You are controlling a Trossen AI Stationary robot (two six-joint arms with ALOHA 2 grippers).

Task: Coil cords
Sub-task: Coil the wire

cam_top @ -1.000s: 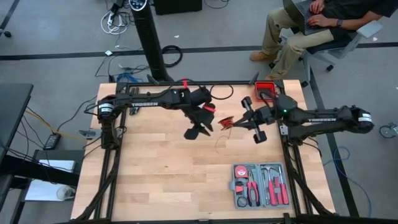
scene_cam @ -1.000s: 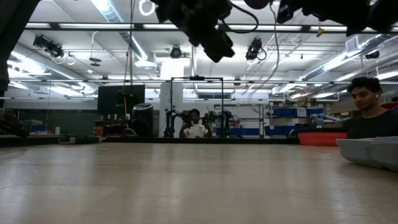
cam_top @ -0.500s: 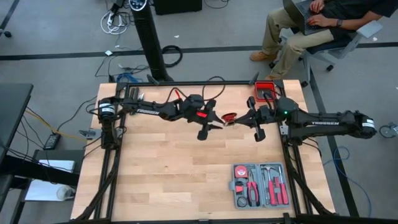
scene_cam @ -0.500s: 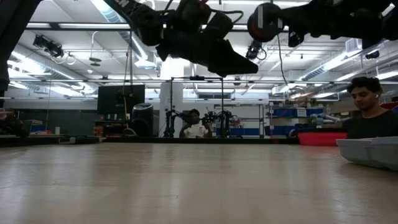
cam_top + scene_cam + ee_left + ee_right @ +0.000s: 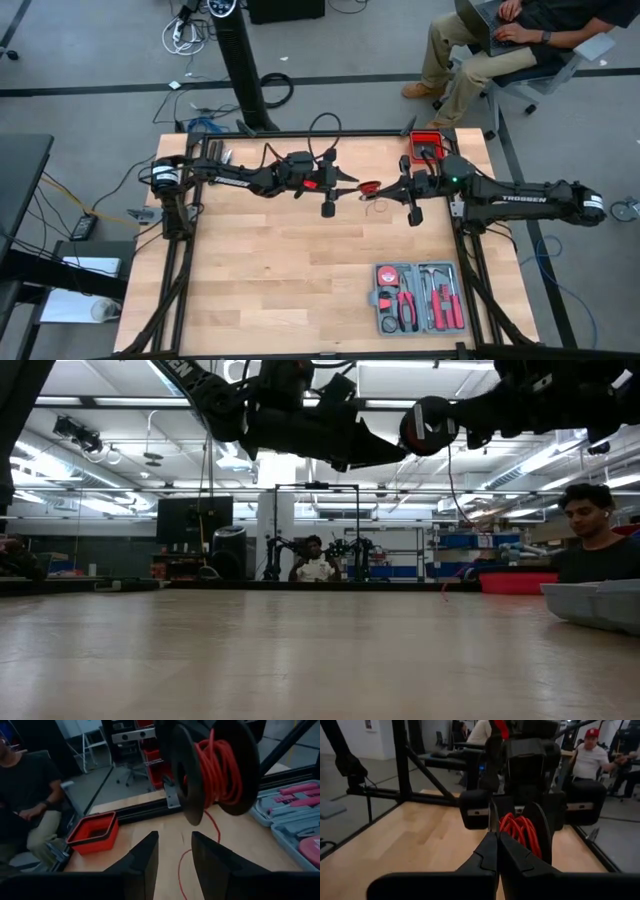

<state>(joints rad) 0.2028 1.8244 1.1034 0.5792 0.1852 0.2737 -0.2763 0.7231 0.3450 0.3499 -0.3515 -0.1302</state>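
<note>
Right gripper point(image 5: 383, 190): we see its fingers pressed together, pinching one black flange of the spool point(image 5: 522, 832) and holding it up above the table point(image 5: 250, 270).
Left gripper point(image 5: 345, 186): our other gripper faces the spool from just beside it, fingers parted with a gap between them, gripping nothing.
Red cord point(image 5: 220, 767): mostly wound on the spool; we see a loose tail hanging down to the table.
Tool case point(image 5: 420, 298): near the table's front edge, well apart from both grippers.

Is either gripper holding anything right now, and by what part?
The right gripper is shut on the black spool's flange, with the red cord wound on it. The left gripper is open and empty, facing the spool.
</note>
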